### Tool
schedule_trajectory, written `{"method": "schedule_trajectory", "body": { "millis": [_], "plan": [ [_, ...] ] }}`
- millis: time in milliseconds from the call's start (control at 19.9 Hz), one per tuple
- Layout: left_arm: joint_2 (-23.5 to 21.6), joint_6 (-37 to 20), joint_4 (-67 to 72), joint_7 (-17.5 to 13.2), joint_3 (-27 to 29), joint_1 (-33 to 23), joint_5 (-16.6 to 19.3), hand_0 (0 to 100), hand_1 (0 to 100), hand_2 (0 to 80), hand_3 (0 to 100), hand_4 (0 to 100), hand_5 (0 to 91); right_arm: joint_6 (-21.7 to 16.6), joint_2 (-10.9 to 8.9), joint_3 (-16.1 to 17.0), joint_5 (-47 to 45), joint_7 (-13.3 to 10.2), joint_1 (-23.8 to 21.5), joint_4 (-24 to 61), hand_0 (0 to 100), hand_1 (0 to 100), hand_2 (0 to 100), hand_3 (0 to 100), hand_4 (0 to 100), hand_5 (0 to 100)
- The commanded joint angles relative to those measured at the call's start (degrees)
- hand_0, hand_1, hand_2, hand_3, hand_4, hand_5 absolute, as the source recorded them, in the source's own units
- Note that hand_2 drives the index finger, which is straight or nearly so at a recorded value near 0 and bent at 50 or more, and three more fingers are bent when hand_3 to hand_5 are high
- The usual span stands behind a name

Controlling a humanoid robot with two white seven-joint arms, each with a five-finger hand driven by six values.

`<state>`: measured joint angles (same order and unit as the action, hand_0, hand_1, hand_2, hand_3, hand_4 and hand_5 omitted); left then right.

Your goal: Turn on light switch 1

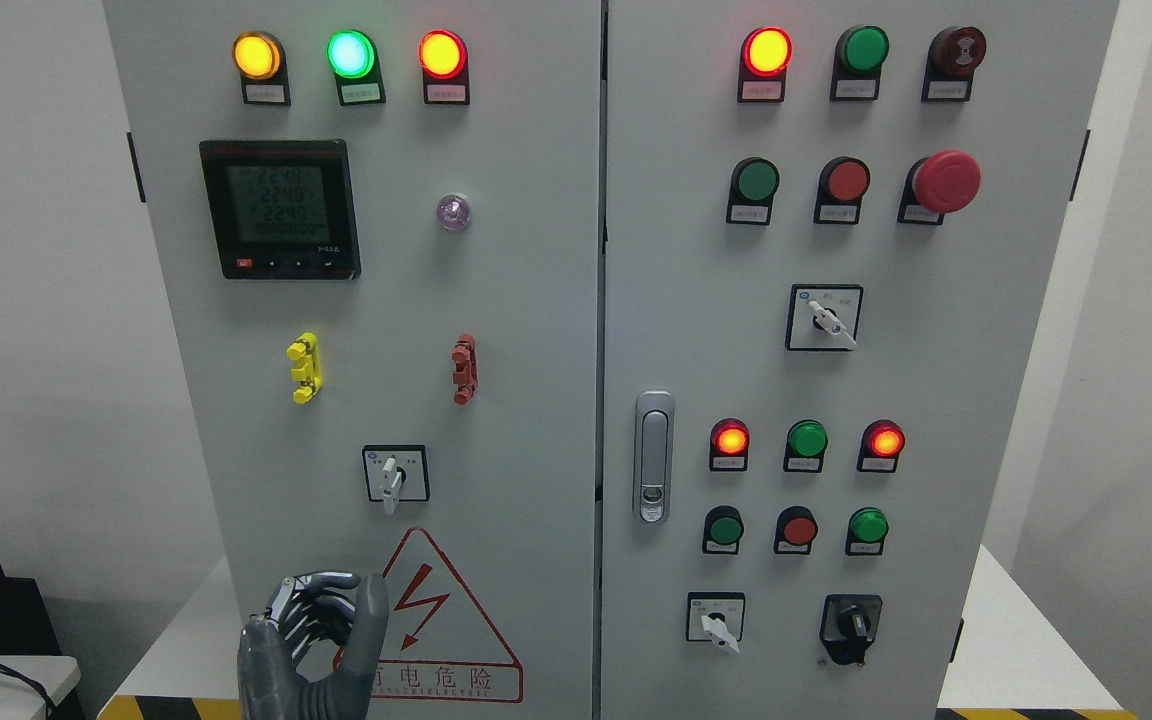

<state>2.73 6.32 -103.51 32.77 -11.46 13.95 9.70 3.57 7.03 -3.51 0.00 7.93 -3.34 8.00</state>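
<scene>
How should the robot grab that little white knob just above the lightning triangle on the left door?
Probably pinch the rotary switch by its narrow white lever, thumb and finger on its two flat sides. The lever sticks out from the door and points down, so coming straight at the panel from the front suits it. The left hand sits just below, fingers curled, holding nothing.

My left hand (311,640) hangs with fingers curled, holding nothing, low before the grey cabinet (496,300), just below the rotary switch (394,476) and left of the warning triangle (436,610).
</scene>
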Motion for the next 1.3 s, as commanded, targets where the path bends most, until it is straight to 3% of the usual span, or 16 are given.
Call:
{"method": "schedule_trajectory", "body": {
  "millis": [0,401,501,752,1003,1253],
  "plan": [
    [1.84,4.13,0.06,0.97,-3.31,3.0,0.32,0,49,54.7,82,85,74.4,-0.06,0.0,0.0,-0.97,-0.02,0.0,0.0,12,39,0,0,0,0],
    [2.37,8.45,0.15,3.35,-3.31,4.41,0.32,0,50,54.7,83,85,75.4,0.03,0.0,0.0,-0.97,-0.02,0.0,0.0,12,39,0,0,0,0],
    [2.55,9.76,0.23,5.19,-3.31,5.64,0.14,0,51,54.7,82,85,75.4,-0.06,0.0,0.0,-0.97,-0.02,0.0,0.0,12,39,0,0,0,0],
    [2.72,10.64,0.32,5.63,-3.22,6.17,0.05,4,53,54.3,78,85,78.3,-0.06,0.0,0.0,-0.97,-0.02,0.0,0.0,12,39,0,0,0,0],
    [2.9,12.04,0.32,9.58,-3.13,6.17,-0.03,6,54,54.2,78,86,79.2,-0.06,0.0,0.0,-0.97,-0.02,0.0,0.0,12,39,0,0,0,0],
    [2.9,12.84,0.41,9.68,-2.96,6.52,-0.3,9,57,53.4,77,86,80.3,0.03,0.0,0.0,-0.97,-0.02,0.0,0.0,12,39,0,0,0,0]
  ]
}}
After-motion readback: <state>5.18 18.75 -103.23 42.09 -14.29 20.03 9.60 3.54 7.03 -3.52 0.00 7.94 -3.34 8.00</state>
